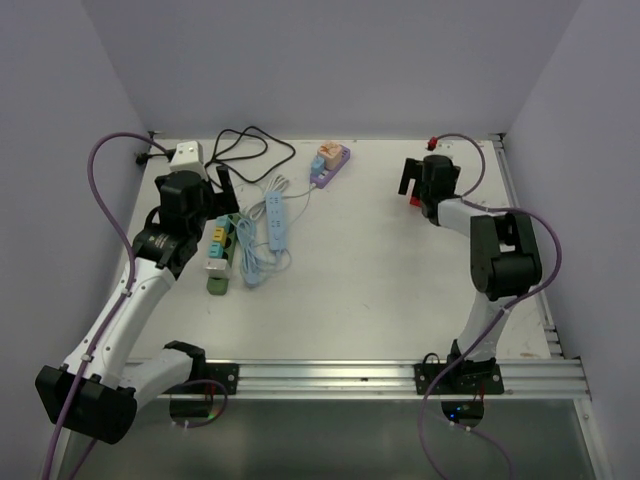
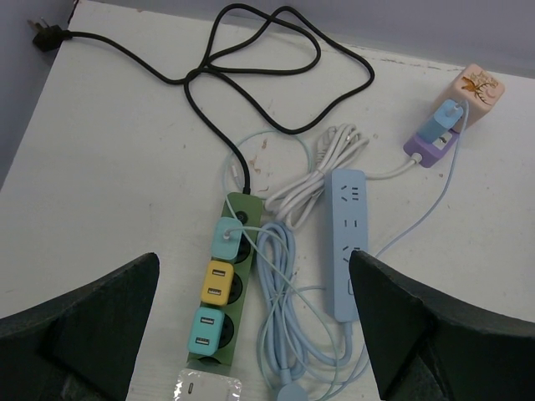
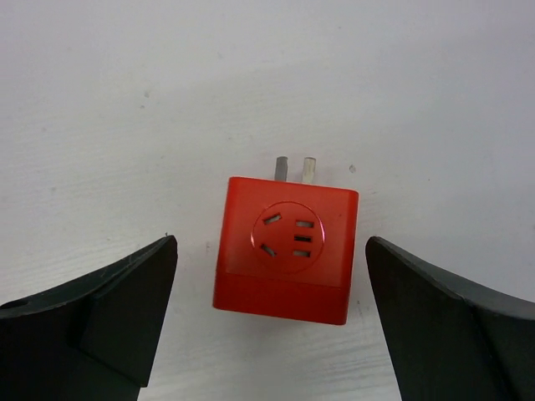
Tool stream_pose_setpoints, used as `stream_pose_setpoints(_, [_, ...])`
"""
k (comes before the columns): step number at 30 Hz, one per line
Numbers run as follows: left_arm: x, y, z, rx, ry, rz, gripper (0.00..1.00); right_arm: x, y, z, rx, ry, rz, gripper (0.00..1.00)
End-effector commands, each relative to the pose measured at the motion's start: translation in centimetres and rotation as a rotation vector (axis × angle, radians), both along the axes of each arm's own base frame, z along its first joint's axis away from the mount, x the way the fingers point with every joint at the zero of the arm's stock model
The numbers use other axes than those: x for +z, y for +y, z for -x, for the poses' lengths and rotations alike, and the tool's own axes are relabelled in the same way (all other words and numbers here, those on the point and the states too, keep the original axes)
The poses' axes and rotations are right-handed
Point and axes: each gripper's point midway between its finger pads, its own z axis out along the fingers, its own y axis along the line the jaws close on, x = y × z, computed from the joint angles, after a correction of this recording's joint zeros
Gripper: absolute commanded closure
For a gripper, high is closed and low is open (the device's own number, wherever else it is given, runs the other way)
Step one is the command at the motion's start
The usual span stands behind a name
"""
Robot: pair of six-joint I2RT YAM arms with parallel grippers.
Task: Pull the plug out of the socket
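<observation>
Right gripper (image 3: 272,246), jaws spread wide, flanks without touching a red plug (image 3: 288,255) lying socket-face up on the white table (image 3: 125,83), prongs (image 3: 294,169) pointing forward, well right of the green power strip (image 2: 236,207), above which the left gripper (image 2: 252,259) hangs wide open.
</observation>
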Motion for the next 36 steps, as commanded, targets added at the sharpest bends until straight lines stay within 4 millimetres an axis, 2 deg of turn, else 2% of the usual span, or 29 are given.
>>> stream_pose_setpoints(1, [1.5,0.5,-0.4,0.016,-0.06,-0.011,0.0,7.6,1.7,-0.5,0.076,-0.117,-0.067,0.01])
stream_pose_setpoints(2, [1.6,0.5,-0.3,0.017,-0.064,-0.008,0.01,9.1,1.9,-0.7,0.078,-0.138,-0.085,0.01])
stream_pose_setpoints(4, [1.6,0.5,-0.3,0.016,-0.064,-0.006,0.01,9.5,2.5,-0.1,0.092,-0.102,-0.117,0.01])
stream_pose_setpoints(5, [1.5,0.6,-0.3,0.019,-0.061,-0.008,0.0,10.5,3.2,0.1,0.119,-0.109,-0.14,0.01])
stream_pose_setpoints(8, [1.6,0.6,-0.3,0.024,-0.064,-0.007,0.0,11.0,5.1,1.2,0.162,-0.088,-0.191,0.01])
stream_pose_setpoints(11, [1.7,0.9,-0.1,0.034,-0.068,-0.01,0.0,12.3,8.1,2.6,0.227,-0.087,-0.215,0.02])
stream_pose_setpoints(12, [1.8,0.9,-0.1,0.037,-0.07,-0.011,0.0,13.1,9.8,3.3,0.266,-0.096,-0.219,0.03])
stream_pose_setpoints(14, [1.9,1.1,-0.1,0.049,-0.073,-0.013,0.0,13.5,11.4,4.1,0.299,-0.082,-0.223,0.05])
stream_pose_setpoints(15, [1.8,1.1,0.0,0.051,-0.072,-0.008,0.0,13.5,13.1,4.7,0.341,-0.069,-0.242,0.07])
stream_pose_setpoints(17, [1.8,1.0,-0.1,0.044,-0.072,-0.004,0.0,14.4,14.9,4.7,0.362,-0.069,-0.288,0.09])
stream_pose_setpoints(18, [1.7,0.9,-0.1,0.041,-0.068,-0.002,0.0,14.6,15.9,4.8,0.372,-0.063,-0.307,0.1])
stream_pose_setpoints(19, [1.6,0.8,-0.1,0.036,-0.065,-0.001,0.01,13.6,16.4,4.7,0.357,-0.025,-0.335,0.11])
stream_pose_setpoints(20, [1.8,0.6,-0.1,0.026,-0.068,0.003,0.0,14.5,17.1,4.2,0.361,-0.038,-0.352,0.11])
stream_pose_setpoints(22, [1.8,0.5,-0.1,0.019,-0.067,0.006,0.0,14.5,18.3,3.8,0.357,-0.024,-0.376,0.11])
stream_pose_setpoints(23, [1.9,0.5,0.0,0.018,-0.069,0.008,0.0,14.5,18.9,2.9,0.352,-0.025,-0.384,0.11])
stream_pose_setpoints(25, [1.9,0.4,0.0,0.014,-0.072,0.012,0.01,14.1,19.7,2.1,0.328,-0.008,-0.405,0.11])
stream_pose_setpoints(27, [2.0,0.2,0.1,0.007,-0.075,0.02,0.01,13.6,20.5,0.4,0.306,0.001,-0.42,0.1])
stream_pose_setpoints(28, [2.1,0.1,0.1,0.002,-0.076,0.024,0.0,13.0,20.6,0.1,0.282,0.024,-0.433,0.1])
stream_pose_setpoints(29, [2.1,-0.1,0.1,-0.013,-0.076,0.028,0.0,12.4,20.9,-1.3,0.262,0.032,-0.432,0.09])
stream_pose_setpoints(30, [2.1,-0.3,0.1,-0.018,-0.076,0.032,0.0,12.1,21.2,-1.8,0.255,0.04,-0.435,0.09])
stream_pose_setpoints(31, [2.0,-0.4,0.1,-0.025,-0.073,0.034,0.01,10.9,21.2,-1.9,0.23,0.082,-0.435,0.09])
stream_pose_setpoints(32, [2.0,-0.7,0.1,-0.041,-0.072,0.039,0.0,12.2,21.5,-3.0,0.219,0.058,-0.444,0.08])
stream_pose_setpoints(33, [2.2,-0.9,0.1,-0.05,-0.075,0.043,0.01,9.7,21.8,-3.5,0.203,0.112,-0.434,0.07])
stream_pose_setpoints(34, [2.2,-0.9,0.1,-0.055,-0.073,0.043,0.0,9.5,22.1,-4.0,0.2,0.114,-0.443,0.07])
stream_pose_setpoints(35, [2.3,-1.2,0.2,-0.07,-0.074,0.051,0.0,10.6,22.7,-4.8,0.208,0.089,-0.463,0.06])
stream_pose_setpoints(36, [2.4,-1.3,0.2,-0.076,-0.078,0.053,0.0,9.0,23.1,-5.3,0.204,0.111,-0.463,0.06])
